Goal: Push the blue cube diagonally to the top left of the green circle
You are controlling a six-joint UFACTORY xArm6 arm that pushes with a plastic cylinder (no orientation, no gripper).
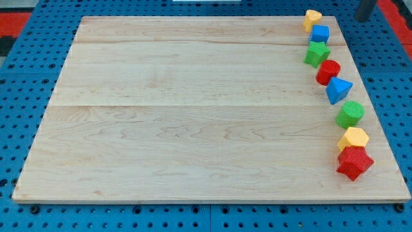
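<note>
The blue cube (320,33) sits near the board's top right corner, between a yellow heart-like block (313,19) above it and a green star (317,54) below it. The green circle (350,114) lies lower down the right edge. My tip (365,17) shows at the view's top right, off the board's corner, to the right of and a little above the blue cube, apart from all blocks.
Along the right edge also lie a red circle (328,71), a blue triangle (338,89), a yellow hexagon (353,138) and a red star (354,162). The wooden board (193,109) rests on a blue pegboard (19,96).
</note>
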